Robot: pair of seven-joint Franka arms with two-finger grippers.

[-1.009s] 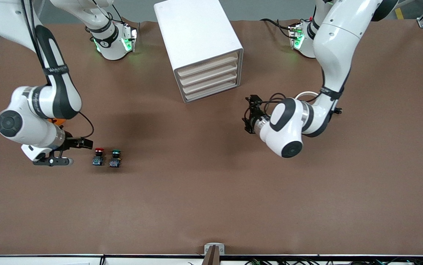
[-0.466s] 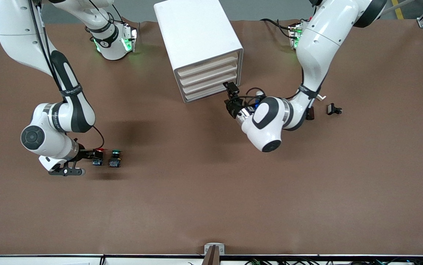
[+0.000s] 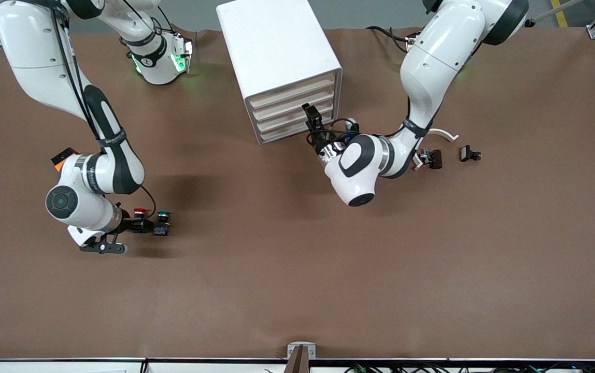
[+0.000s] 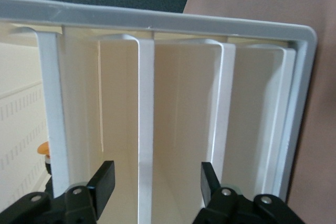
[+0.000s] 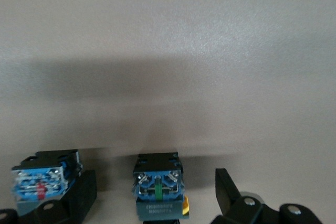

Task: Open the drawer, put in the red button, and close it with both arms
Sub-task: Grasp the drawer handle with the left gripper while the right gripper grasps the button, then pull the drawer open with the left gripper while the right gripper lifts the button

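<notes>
The white cabinet (image 3: 277,46) stands near the robots' bases with all four drawers pushed in; the drawer (image 3: 293,91) is its uppermost. My left gripper (image 3: 312,118) is at the drawer fronts, open. In the left wrist view its fingers (image 4: 105,182) stand either side of one white drawer lip (image 4: 146,119) without touching it; I cannot tell which drawer's. The red button (image 3: 140,211) lies toward the right arm's end beside its green twin (image 3: 162,221). My right gripper (image 3: 144,225) is down at them, open. The green-marked switch (image 5: 157,187) sits between its fingers, the red-marked one (image 5: 39,187) just outside one finger.
Toward the left arm's end lie a small black part (image 3: 469,154), a dark brown part (image 3: 434,158) and a white curved piece (image 3: 445,134). An orange item (image 3: 61,155) shows beside the right arm's wrist. Bare brown table (image 3: 297,285) fills the side nearest the front camera.
The left arm swung in to the cabinet, uncovering small parts on the table, and its fingers have narrowed a little. The right gripper came down to the two buttons.
</notes>
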